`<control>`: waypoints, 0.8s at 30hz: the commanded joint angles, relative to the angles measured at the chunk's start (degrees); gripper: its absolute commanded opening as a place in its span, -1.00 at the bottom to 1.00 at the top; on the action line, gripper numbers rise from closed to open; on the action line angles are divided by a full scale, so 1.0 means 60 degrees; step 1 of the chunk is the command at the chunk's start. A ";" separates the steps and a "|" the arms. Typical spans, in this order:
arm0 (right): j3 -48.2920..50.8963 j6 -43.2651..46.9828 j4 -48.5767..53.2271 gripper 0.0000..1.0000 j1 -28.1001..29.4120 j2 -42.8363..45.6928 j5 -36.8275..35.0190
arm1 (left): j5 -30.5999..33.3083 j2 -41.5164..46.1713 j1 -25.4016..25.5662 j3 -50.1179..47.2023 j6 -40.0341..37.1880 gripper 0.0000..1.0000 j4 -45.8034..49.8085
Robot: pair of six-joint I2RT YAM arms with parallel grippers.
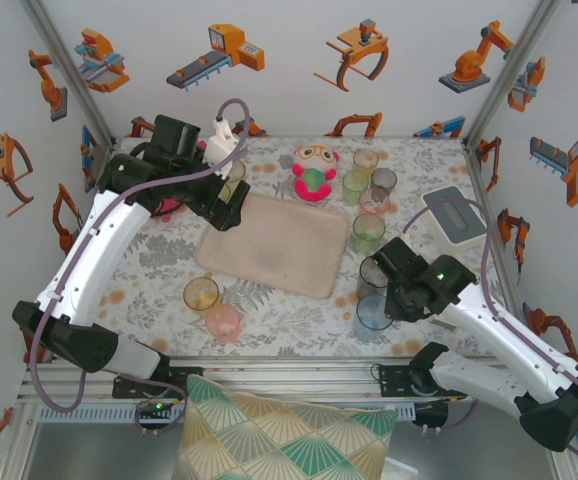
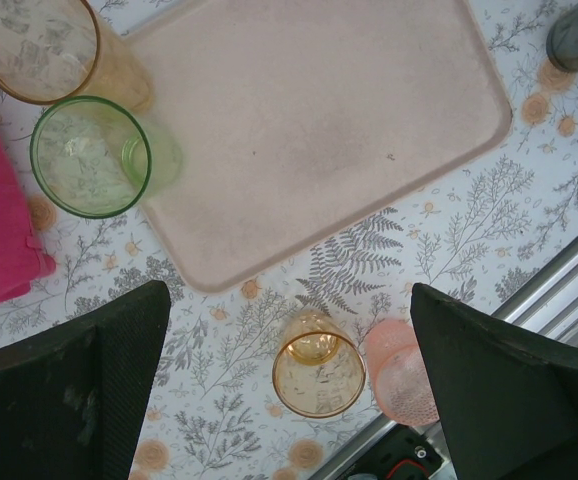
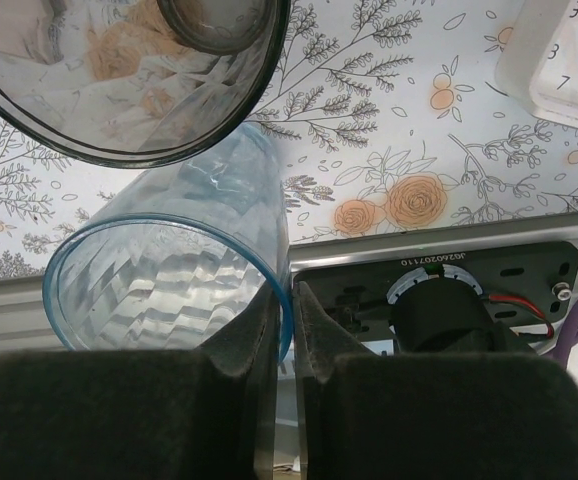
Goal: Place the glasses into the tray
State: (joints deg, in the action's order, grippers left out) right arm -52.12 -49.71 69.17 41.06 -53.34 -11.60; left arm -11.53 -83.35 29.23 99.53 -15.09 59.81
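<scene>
Two arms (image 1: 99,250) outstretched: right fingers (image 3: 239,400) nearly shut beside blue glass (image 3: 169,270), left fingers (image 2: 79,390) wide, empty.

The whole table (image 1: 169,262) is looked down on from a distance by the top external camera, set above and behind the arms, with both bases placed along the bottom edge. The left wrist camera is set high over the tray (image 2: 319,120) and is aimed almost straight down between the left gripper's fingers (image 2: 69,400). The tray, the amber glass (image 2: 319,375) and the pink glass (image 2: 401,372) are shared with the overhead view. The right wrist camera is set low and very close, aimed past the right gripper's fingers (image 3: 119,420) at the blue glass (image 3: 169,270) and the grey glass (image 3: 119,90), both also seen from above at the table's near right.
</scene>
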 commanded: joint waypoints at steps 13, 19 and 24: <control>-0.0388 0.0239 0.0399 -0.89 -0.0028 0.0099 0.0048 | 0.0158 0.0146 0.0087 0.0196 -0.0115 0.96 0.0122; -0.0640 0.0303 0.0426 -0.90 -0.0032 0.0148 0.0259 | 0.0388 0.0202 0.0092 0.0312 -0.0107 0.95 0.0180; -0.0714 0.0340 0.0367 -0.92 -0.0031 0.0189 0.0485 | 0.0512 0.0197 0.0081 0.0362 -0.0131 0.95 0.0200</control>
State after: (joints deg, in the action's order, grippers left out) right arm -54.26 -48.16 70.46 41.06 -52.97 -9.76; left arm -8.97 -83.37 29.34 99.96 -15.09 60.03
